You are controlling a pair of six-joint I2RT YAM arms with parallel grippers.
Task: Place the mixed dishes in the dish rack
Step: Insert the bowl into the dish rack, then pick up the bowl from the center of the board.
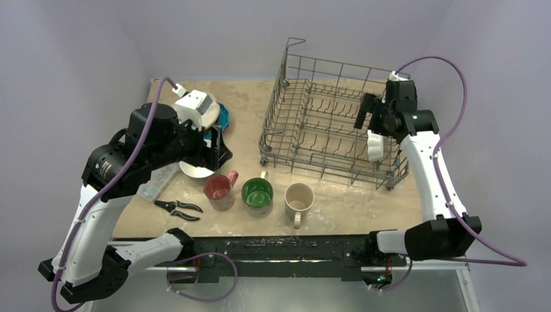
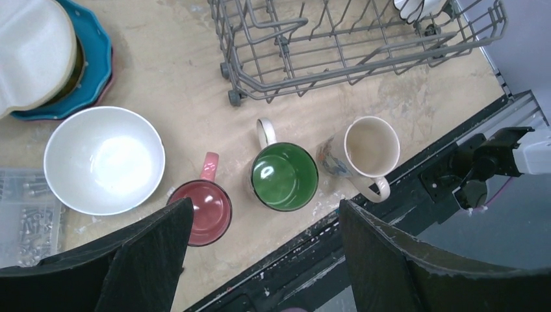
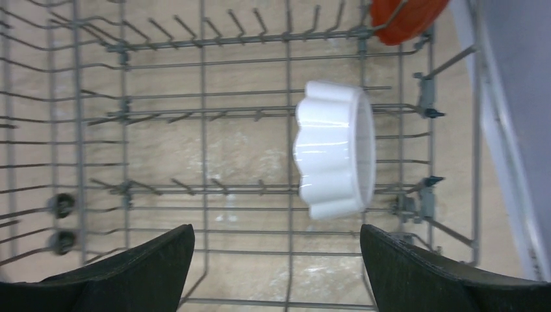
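The small white bowl [image 3: 334, 148] stands on edge at about 4 o'clock in the dish rack [image 1: 312, 140] — that placement looks done, with the right gripper [image 3: 276, 234] spread empty above it. The next move likely falls to the left gripper [image 2: 265, 218], also wide and empty — closing on the red mug [image 2: 205, 211] or green mug [image 2: 284, 175] at the rack's 7 o'clock.

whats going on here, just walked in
Two robot arms are loading dishes into a wire rack. The right gripper hangs open above the rack, where a fluted bowl stands on edge between the tines, with an orange dish beyond it. The left gripper is open and empty above the table, over the red mug, green mug and cream mug. A plain white bowl and a stack of plates are not yet loaded.
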